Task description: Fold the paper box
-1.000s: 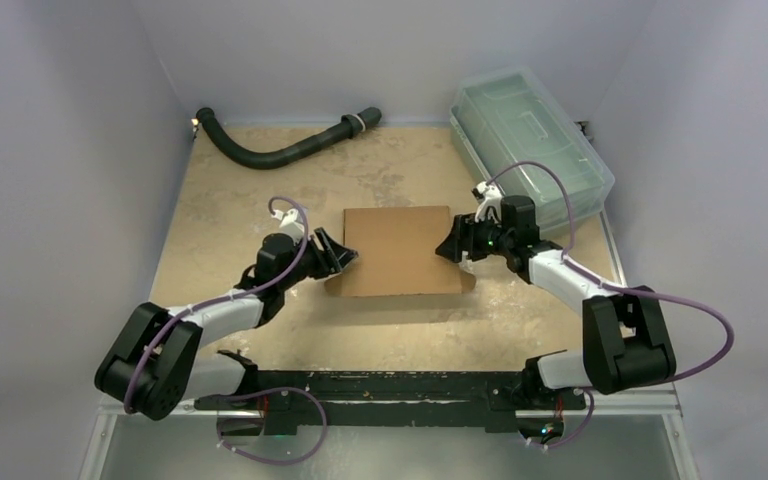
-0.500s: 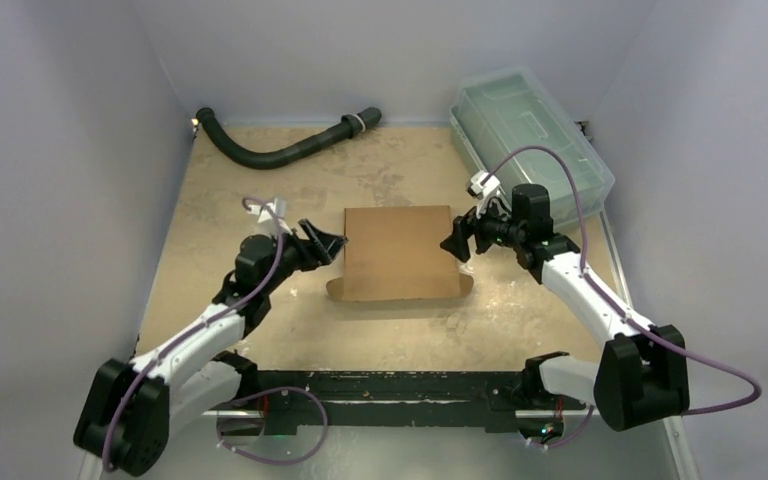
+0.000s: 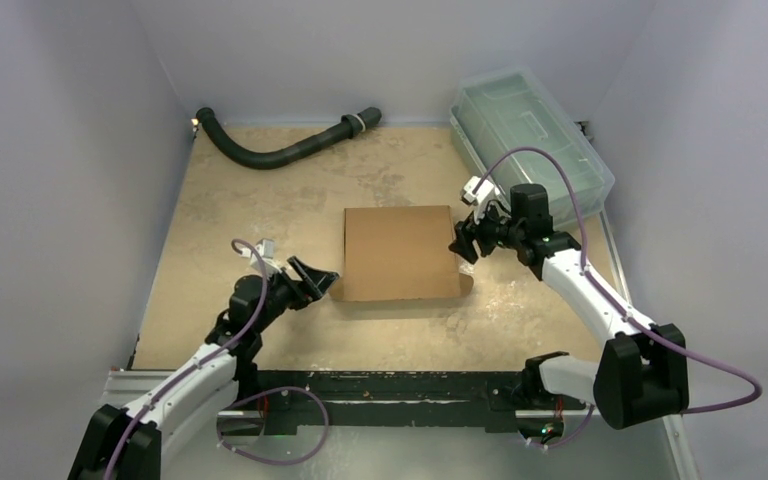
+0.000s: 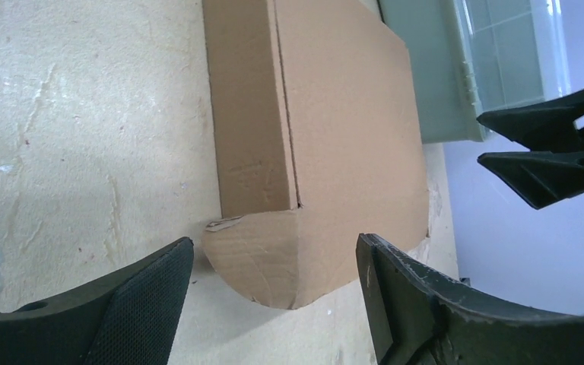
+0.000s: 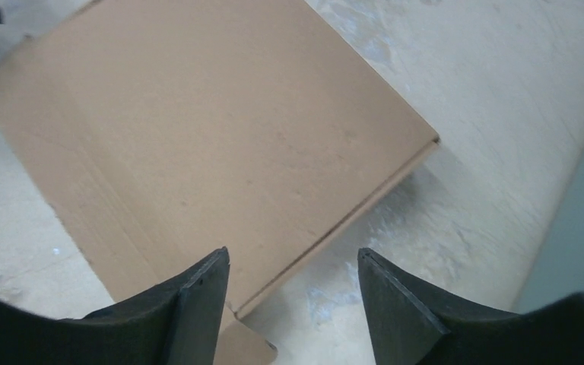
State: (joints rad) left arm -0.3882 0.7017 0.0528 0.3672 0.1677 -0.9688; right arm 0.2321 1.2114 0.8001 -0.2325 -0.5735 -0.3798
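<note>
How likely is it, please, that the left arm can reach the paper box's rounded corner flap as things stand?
Probably yes: the open left pincer faces the rounded flap of the paper box, with nothing but table between. The right pincer is at the opposite side.

You have a mottled tan counter carrying three things: the brown paper box lying flat near its middle, a black ribbed hose curving along the far left edge, and a clear greenish lidded bin at the far right corner.
</note>
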